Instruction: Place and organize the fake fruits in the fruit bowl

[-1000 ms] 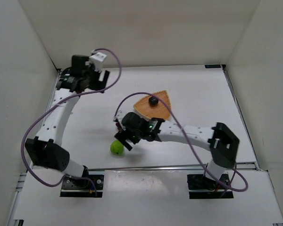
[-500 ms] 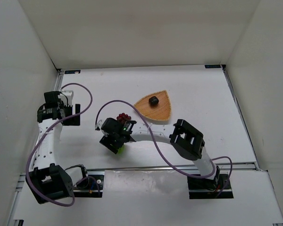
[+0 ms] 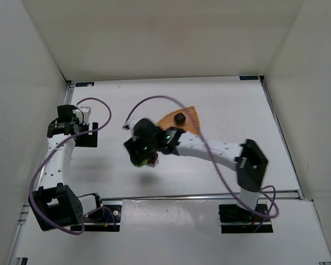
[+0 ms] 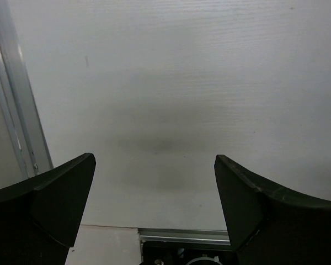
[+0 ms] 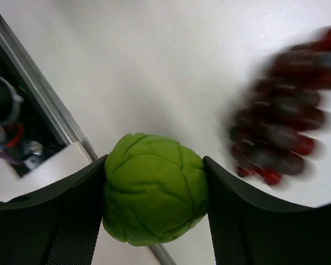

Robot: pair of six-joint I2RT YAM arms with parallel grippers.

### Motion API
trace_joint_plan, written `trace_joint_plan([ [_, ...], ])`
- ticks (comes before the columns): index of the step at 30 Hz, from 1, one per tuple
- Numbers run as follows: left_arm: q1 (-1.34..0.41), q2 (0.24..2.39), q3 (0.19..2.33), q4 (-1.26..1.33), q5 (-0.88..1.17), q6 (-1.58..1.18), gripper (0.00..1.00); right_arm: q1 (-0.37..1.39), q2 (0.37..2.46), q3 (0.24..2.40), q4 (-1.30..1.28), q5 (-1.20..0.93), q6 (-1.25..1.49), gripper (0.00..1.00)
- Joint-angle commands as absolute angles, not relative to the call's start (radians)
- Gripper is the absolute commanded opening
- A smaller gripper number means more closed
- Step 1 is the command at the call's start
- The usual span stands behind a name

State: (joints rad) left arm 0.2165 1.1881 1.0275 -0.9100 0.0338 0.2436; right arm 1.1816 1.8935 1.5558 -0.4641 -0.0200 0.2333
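My right gripper (image 5: pixel 154 161) is shut on the round bright green fruit (image 5: pixel 154 197), which fills the gap between both fingers. To its right on the table lies the dark red grape bunch (image 5: pixel 284 132), blurred. From above, the right gripper (image 3: pixel 139 156) hovers left of the tan woven fruit bowl (image 3: pixel 191 126) and hides the green fruit, with the grape bunch (image 3: pixel 154 160) just beside it. The small blackish lumpy fruit (image 3: pixel 180 117) sits inside the bowl. At the table's left side my left gripper (image 3: pixel 77 131) stands open, over bare table in its own view (image 4: pixel 154 182).
White walls (image 3: pixel 22 83) close in the table on the left, back and right. An aluminium rail (image 3: pixel 171 196) runs along the near edge. Purple cables (image 3: pixel 154 100) loop above both arms.
My right gripper closed on the green fruit near the front edge and carried it back and right, beside the grape bunch. The left arm drew back from the far left corner toward the left side.
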Motion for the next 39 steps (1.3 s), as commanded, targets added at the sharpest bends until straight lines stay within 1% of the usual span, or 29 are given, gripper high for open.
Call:
trace_joint_plan([
  [1, 0.128, 1.206, 1.058, -0.925, -0.017, 0.236, 1.00, 1.027, 1.639, 1.459, -0.383, 0.119, 0.433, 0.16],
  [2, 0.108, 1.218, 1.058, -0.925, -0.017, 0.236, 1.00, 0.955, 1.620, 1.438, -0.415, 0.193, 0.468, 0.15],
  [3, 0.059, 1.218, 1.058, -0.925, -0.043, 0.236, 1.00, 0.916, 1.620, 1.428, -0.457, 0.316, 0.500, 0.13],
  [5, -0.013, 1.227, 1.058, -0.925, -0.098, 0.236, 1.00, 0.811, 1.650, 1.472, -0.559, 0.395, 0.557, 0.12],
  [6, -0.113, 1.238, 1.068, -0.913, -0.208, 0.245, 1.00, 0.781, 1.702, 1.492, -0.634, 0.419, 0.557, 0.12],
  [8, -0.196, 1.249, 1.068, -0.913, -0.299, 0.282, 1.00, 0.703, 1.782, 1.531, -0.672, 0.394, 0.528, 0.12],
  [10, -0.300, 1.264, 1.068, -0.902, -0.403, 0.339, 1.00, 0.664, 1.824, 1.575, -0.683, 0.356, 0.508, 0.12],
  [12, -0.382, 1.287, 1.068, -0.890, -0.448, 0.385, 1.00, 0.617, 1.870, 1.595, -0.683, 0.335, 0.508, 0.18],
  [13, -0.458, 1.287, 1.068, -0.890, -0.457, 0.428, 1.00, 0.600, 1.884, 1.604, -0.683, 0.310, 0.508, 0.20],
  [16, -0.584, 1.308, 1.078, -0.871, -0.410, 0.492, 1.00, 0.552, 1.927, 1.631, -0.704, 0.250, 0.496, 0.43],
  [17, -0.610, 1.308, 1.078, -0.850, -0.393, 0.555, 1.00, 0.534, 1.937, 1.631, -0.704, 0.177, 0.485, 0.61],
  [18, -0.635, 1.308, 1.068, -0.830, -0.381, 0.593, 1.00, 0.534, 1.937, 1.631, -0.704, 0.138, 0.460, 0.73],
  [20, -0.710, 1.308, 1.020, -0.776, -0.370, 0.723, 1.00, 0.522, 1.937, 1.631, -0.680, 0.080, 0.428, 0.91],
  [23, -0.800, 1.345, 0.982, -0.703, -0.348, 0.889, 1.00, 0.522, 1.883, 1.611, -0.651, 0.080, 0.381, 1.00],
  [28, -0.848, 1.422, 0.991, -0.703, -0.224, 1.063, 1.00, 0.512, 1.801, 1.572, -0.629, 0.058, 0.362, 1.00],
  [30, -0.873, 1.469, 0.980, -0.703, -0.224, 1.144, 1.00, 0.512, 1.769, 1.539, -0.629, 0.080, 0.362, 1.00],
  [33, -0.873, 1.575, 0.982, -0.703, -0.244, 1.175, 1.00, 0.512, 1.730, 1.500, -0.629, 0.110, 0.342, 1.00],
  [35, -0.851, 1.652, 1.014, -0.703, -0.244, 1.199, 1.00, 0.512, 1.707, 1.485, -0.629, 0.124, 0.342, 1.00],
  [39, -0.809, 1.739, 1.045, -0.703, -0.227, 1.220, 1.00, 0.503, 1.680, 1.460, -0.620, 0.144, 0.342, 1.00],
])
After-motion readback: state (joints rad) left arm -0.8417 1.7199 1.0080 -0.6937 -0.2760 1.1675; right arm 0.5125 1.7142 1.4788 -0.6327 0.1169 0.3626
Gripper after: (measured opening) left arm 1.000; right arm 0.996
